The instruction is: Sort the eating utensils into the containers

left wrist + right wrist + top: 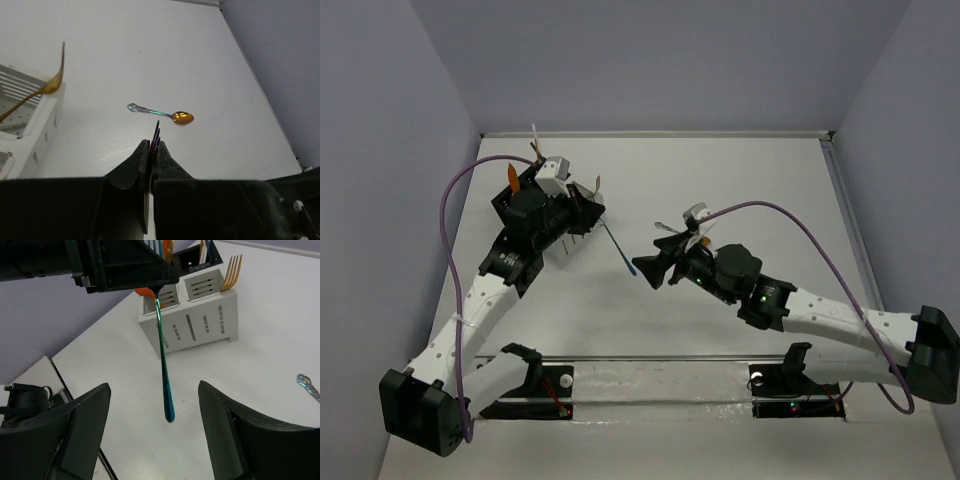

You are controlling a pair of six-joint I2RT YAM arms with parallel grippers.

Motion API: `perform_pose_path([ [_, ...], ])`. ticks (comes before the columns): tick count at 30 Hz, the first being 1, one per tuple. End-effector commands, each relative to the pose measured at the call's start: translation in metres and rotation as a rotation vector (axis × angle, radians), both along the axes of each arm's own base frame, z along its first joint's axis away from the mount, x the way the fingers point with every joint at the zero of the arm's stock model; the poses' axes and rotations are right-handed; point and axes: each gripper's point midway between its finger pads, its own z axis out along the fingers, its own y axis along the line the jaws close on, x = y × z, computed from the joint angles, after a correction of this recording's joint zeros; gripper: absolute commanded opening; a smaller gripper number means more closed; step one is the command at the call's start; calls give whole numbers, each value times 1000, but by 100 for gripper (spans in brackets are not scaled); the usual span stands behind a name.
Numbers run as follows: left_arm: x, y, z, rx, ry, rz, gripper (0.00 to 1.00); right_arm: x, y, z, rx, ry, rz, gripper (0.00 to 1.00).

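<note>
Two robot arms meet over a white desk (740, 180). The left arm reaches toward the far left corner, where a white caddy (200, 320) stands upright with a black caddy (192, 257) just behind it.

The left fingers (135, 165) are pressed together, pinching a slim teal fork (162, 360) near its head. In the left wrist view, only the dark tine tips poke out past the fingertips. From that grip the fork's handle slants out over the desk toward the right arm, and nothing but the left fingers touches it.

The right fingers (90, 410) are spread wide, one on each side of the handle's rounded end. In the right wrist view, that end hangs in the gap between them, nearer the right-hand finger, with clear space on both sides. From above, the handle tip sits just in front of the right fingertips.

The white caddy holds a gold fork (231, 272) standing tines up, and an orange utensil (145, 291) shows at its near corner. More handles rise from the black caddy.

A spoon (165, 112) with a gold bowl and a shimmering handle lies flat on the desk beyond the left fingers, apart from both caddies.
</note>
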Motion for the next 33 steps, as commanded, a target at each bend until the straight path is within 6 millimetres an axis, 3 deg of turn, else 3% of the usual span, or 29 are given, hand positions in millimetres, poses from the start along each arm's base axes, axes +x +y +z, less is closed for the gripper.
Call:
perform_pose_path([
  [1, 17, 29, 45, 11, -125, 135, 6, -15, -25, 26, 88, -38, -11, 78],
  [7, 34, 83, 85, 19, -217, 407, 6, -14, -70, 1, 55, -20, -136, 81],
  [9, 39, 103, 104, 29, -260, 517, 6, -14, -77, -11, 39, -10, -154, 81],
  [11, 43, 114, 122, 37, -294, 583, 6, -16, -82, -10, 50, -9, -158, 81],
  [13, 54, 129, 126, 83, -303, 671, 6, -17, -86, -15, 43, 1, -168, 81],
  [17, 81, 145, 125, 175, -312, 781, 6, -22, -97, -18, 36, 10, -176, 80],
  [24, 117, 154, 111, 307, -301, 847, 6, -27, -114, -22, 43, 19, -198, 80],
  [33, 147, 148, 88, 361, -294, 841, 6, -27, -118, -30, 22, 31, -212, 80],
])
